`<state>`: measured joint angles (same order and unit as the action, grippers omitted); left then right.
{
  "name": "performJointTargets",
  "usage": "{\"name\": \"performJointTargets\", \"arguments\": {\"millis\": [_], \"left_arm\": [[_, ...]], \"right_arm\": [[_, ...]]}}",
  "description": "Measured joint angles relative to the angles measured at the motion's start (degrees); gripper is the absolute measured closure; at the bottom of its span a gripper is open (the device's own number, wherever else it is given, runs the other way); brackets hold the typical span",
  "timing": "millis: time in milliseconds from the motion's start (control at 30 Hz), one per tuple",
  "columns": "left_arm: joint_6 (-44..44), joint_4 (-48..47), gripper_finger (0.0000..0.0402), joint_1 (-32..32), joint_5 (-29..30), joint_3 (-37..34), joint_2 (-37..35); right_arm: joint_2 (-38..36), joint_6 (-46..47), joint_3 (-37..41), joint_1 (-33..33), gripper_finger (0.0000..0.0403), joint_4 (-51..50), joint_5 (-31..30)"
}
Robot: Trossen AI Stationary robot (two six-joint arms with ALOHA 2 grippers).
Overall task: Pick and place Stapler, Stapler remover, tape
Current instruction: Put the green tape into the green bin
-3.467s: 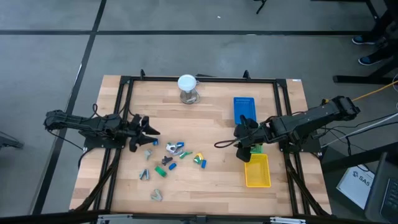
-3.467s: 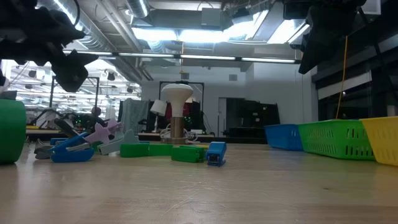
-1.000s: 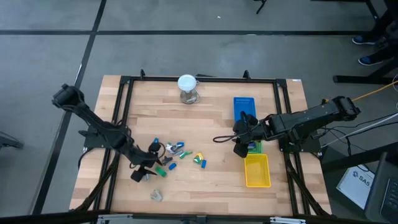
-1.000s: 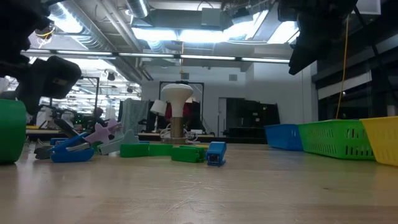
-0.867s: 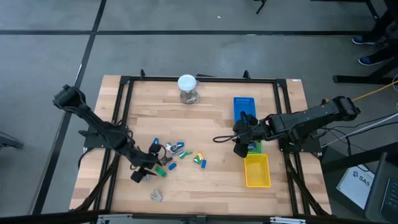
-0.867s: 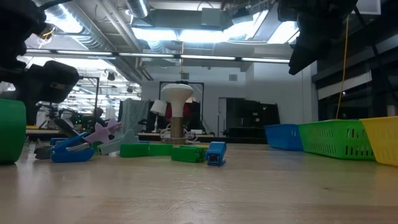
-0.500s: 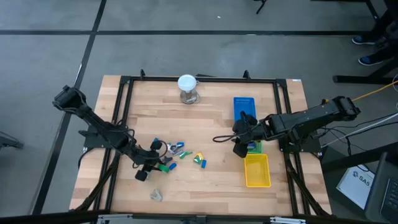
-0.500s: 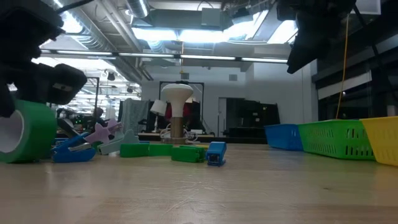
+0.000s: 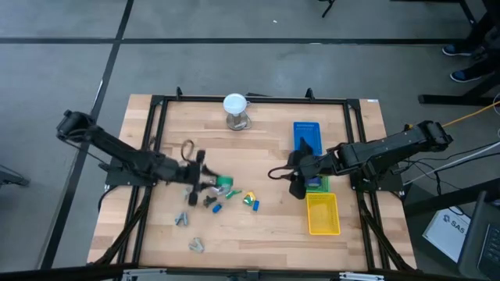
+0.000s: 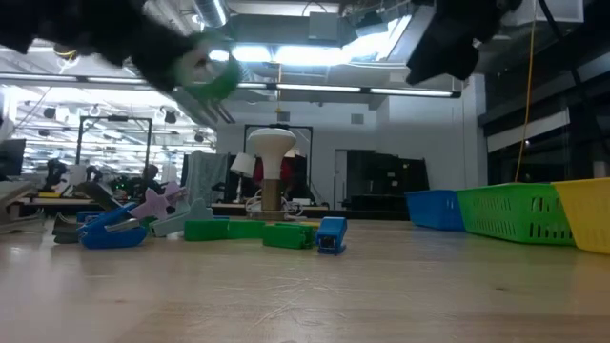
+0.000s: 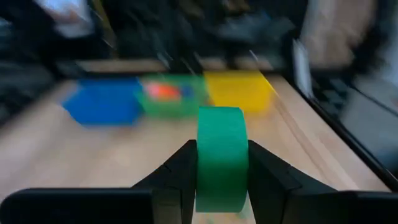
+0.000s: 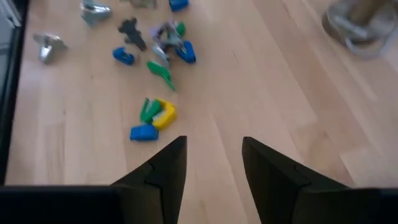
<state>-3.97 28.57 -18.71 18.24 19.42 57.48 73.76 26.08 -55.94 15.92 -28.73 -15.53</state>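
Observation:
My left gripper [image 9: 212, 185] is shut on a green roll of tape [image 11: 221, 158] and stands over the pile of small things [image 9: 226, 195] at the table's middle left. The low view shows the tape [image 10: 212, 71] high above the table. The tape [image 9: 224, 184] sticks out toward the table's right. My right gripper [image 9: 295, 185] is open and hovers left of the green bin [image 9: 317, 185]; its fingers [image 12: 168, 165] hold nothing. Slim green, blue and yellow pieces [image 12: 152, 115] lie on the wood. Something orange [image 11: 163, 91] lies in the green bin. My left gripper pinches the tape roll between its two fingers [image 11: 180, 171], one on each flat side of the roll [image 11: 205, 168]. The fingers come level from the table's left. The roll stands on edge in the hold, lifted clear of the table.
A blue bin [image 9: 307, 134], the green bin and a yellow bin [image 9: 323, 213] stand in a row at the table's right. A white-topped stand [image 9: 235, 109] is at the far edge. Grey metal claws [image 9: 181, 219] [image 9: 195, 245] lie near the near-left edge.
My left gripper has taken the green tape roll off the table near the near-left side. It has risen and moved toward the far edge and the table's right, over the pile. It has also turned level, pointing right. The roll is now lifted clear. My right gripper has shifted slightly left.

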Motion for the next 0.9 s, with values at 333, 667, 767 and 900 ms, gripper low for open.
{"name": "performJointTargets", "arguments": {"millis": [333, 667, 767, 900], "left_arm": [[-1.1, 14.8, 0.0299, 9.9, -2.3, 3.1, 7.7], [4.3, 14.9, 0.0299, 13.2, -7.9, 20.3, 24.3], [4.3, 14.8, 0.0298, 14.2, -12.7, 23.4, 27.5], [4.2, 13.0, 0.0296, 15.3, -16.0, 25.4, 29.2]], "right_arm": [[0.0, -11.0, 0.0, 0.0, 0.0242, 11.8, -1.8], [0.0, -13.5, 0.0, 0.0, 0.0242, 14.6, -9.3], [0.0, -14.5, 0.0, 0.0, 0.0242, 14.8, -9.1], [0.0, -14.6, 0.0, 0.0, 0.0242, 14.9, -6.7]]}}
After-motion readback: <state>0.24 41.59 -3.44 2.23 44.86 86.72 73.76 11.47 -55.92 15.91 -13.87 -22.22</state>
